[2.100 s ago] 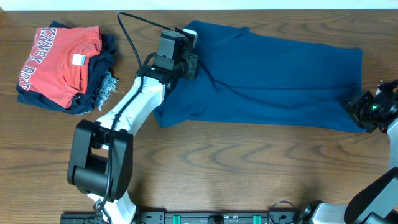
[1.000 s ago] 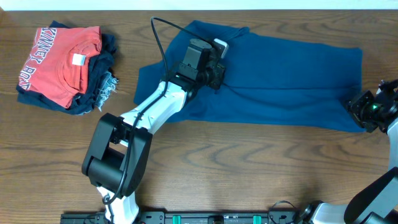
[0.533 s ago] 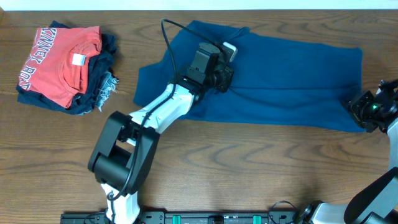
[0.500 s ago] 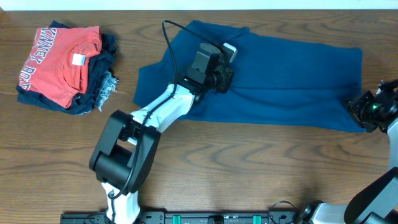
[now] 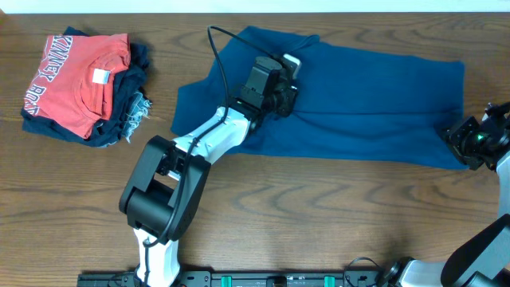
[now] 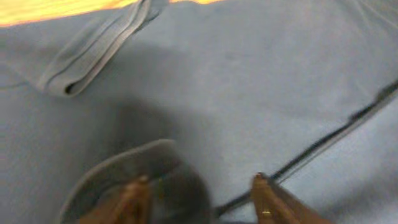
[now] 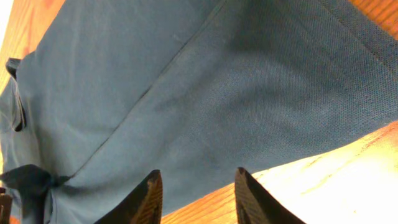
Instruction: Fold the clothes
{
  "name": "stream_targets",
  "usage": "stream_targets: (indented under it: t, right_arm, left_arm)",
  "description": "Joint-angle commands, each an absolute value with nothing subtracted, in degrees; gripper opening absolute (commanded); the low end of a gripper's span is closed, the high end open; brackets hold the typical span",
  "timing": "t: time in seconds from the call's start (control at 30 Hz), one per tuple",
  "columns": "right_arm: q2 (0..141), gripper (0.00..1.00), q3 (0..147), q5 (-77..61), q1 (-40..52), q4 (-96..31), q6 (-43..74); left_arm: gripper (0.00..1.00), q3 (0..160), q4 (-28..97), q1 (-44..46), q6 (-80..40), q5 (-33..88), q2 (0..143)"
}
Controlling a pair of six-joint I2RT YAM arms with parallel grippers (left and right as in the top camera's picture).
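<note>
A large blue garment [image 5: 366, 104] lies spread across the back of the table, its left part folded over onto itself. My left gripper [image 5: 280, 89] hangs over that folded part. In the left wrist view the left gripper [image 6: 199, 202] is open, and a curled fold of blue cloth [image 6: 118, 171] lies by its left finger. A ribbed cuff [image 6: 93, 59] lies further off. My right gripper [image 5: 454, 143] sits at the garment's lower right corner. The right wrist view shows the right gripper [image 7: 198, 190] open above the blue hem [image 7: 205, 143] and bare wood.
A stack of folded clothes, a red printed shirt [image 5: 76, 80] on top of dark navy pieces [image 5: 131, 115], sits at the back left. The left arm's black cable [image 5: 219, 52] arcs over the garment. The brown wooden table [image 5: 319, 215] extends to the front.
My left gripper carried the garment's left part rightward over the rest, then its jaws parted and let the cloth go. The right arm has stayed at the corner.
</note>
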State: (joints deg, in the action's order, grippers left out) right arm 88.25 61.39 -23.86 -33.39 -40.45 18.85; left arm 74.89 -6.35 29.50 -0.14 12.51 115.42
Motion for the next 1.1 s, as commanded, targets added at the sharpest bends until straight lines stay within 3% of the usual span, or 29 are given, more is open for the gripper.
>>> stream_targets:
  t: [0.0, 0.3, 0.4, 0.5, 0.6, 0.73, 1.07]
  right_arm:
    - [88.2, 0.39, 61.8, -23.8, -33.0, -40.6, 18.9]
    - [88.2, 0.44, 61.8, -23.7, -33.0, -41.4, 18.8]
    - [88.2, 0.45, 61.8, -23.8, -33.0, -41.4, 18.8]
    - [88.2, 0.45, 61.8, -23.7, -33.0, -41.8, 18.8]
    - [88.2, 0.45, 61.8, -23.8, -33.0, -42.1, 18.8]
    - [88.2, 0.45, 61.8, -23.7, -33.0, -42.5, 18.8]
    - [88.2, 0.45, 61.8, -23.8, -33.0, -44.1, 18.3]
  left_arm:
    - [0.62, 78.7, -4.0, 28.2, -0.5, 11.3, 113.5]
    - [0.64, 84.3, 21.5, 27.1, -0.4, 14.4, 105.0]
    - [0.56, 84.2, 30.6, 27.1, -0.5, 17.0, 104.5]
    - [0.41, 83.5, 38.1, 27.1, -0.5, 16.9, 104.9]
    - [0.33, 80.9, 38.1, 27.1, -0.5, 14.9, 105.7]
    - [0.07, 78.2, 32.4, 27.1, -1.4, 10.2, 108.2]
    - [0.06, 77.2, 28.3, 28.4, -2.8, 14.3, 117.3]
